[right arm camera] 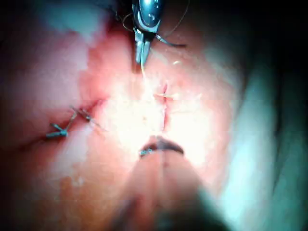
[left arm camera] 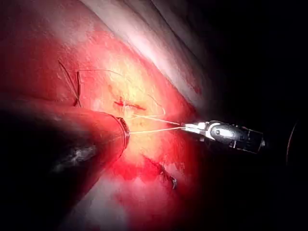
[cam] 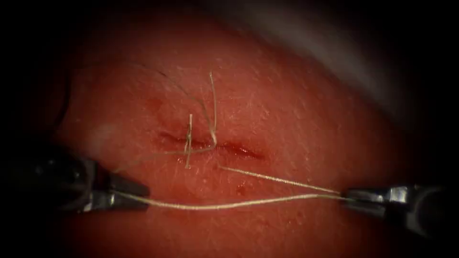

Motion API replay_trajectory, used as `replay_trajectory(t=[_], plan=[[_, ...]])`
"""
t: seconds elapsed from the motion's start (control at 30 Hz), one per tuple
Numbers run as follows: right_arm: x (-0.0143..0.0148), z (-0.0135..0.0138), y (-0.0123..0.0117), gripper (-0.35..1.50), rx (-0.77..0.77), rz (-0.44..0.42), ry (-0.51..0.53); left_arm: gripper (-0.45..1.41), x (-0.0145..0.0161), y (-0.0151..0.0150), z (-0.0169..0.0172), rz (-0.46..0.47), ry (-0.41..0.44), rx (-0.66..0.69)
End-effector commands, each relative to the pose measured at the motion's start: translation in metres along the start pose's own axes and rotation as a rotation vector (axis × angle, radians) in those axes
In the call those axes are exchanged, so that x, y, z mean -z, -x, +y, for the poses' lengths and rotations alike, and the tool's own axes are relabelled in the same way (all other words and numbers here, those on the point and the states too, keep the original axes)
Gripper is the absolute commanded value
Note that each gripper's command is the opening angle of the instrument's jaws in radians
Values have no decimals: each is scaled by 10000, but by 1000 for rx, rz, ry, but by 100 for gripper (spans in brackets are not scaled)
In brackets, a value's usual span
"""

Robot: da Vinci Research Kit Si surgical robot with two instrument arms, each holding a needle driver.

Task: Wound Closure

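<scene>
The cut (cam: 224, 147) runs across the tissue (cam: 287, 119), with a pale stitch (cam: 189, 143) over its left part and two short thread ends standing up from it. My left tool (cam: 146, 198) lies below and left of the cut, jaws shut on the pale thread (cam: 229, 205). That strand runs in a shallow curve to my right tool (cam: 345, 195), low at the right and also shut on the thread. A second strand (cam: 277, 179) leads from the cut's lower edge to the right tool. The right tool (left arm camera: 185, 126) and the left tool (right arm camera: 140, 57) each hold thread in the other arm's wrist view.
Red fluid (cam: 241, 152) glistens in the right part of the cut. A thin dark strand (cam: 165, 75) lies on the tissue above the stitch. Older dark stitches (right arm camera: 60, 130) close another cut nearby, and one more dark stitch (left arm camera: 168, 178) sits near the tissue's edge.
</scene>
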Motion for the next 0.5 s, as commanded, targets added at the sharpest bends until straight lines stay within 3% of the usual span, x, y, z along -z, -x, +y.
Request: replay_trajectory(t=[0.03,0.33,0.37,0.4,0.43,0.5], plan=[[-8,2,-1,-35,1,2,0,-35,-2,3,3,21,-1,-4],[-7,1,-5,-35,-41,24,5,-35,-2,-28,-2,60,6,66],[-7,1,-8,0,-65,46,11,-35,-5,-32,0,59,4,75],[-7,1,-10,24,-74,57,14,-35,-6,-34,1,59,3,82],[-6,2,-18,81,-104,92,26,-35,-10,-39,3,59,0,86],[-3,1,-26,110,-120,127,26,-35,-12,-41,3,57,-7,94]])
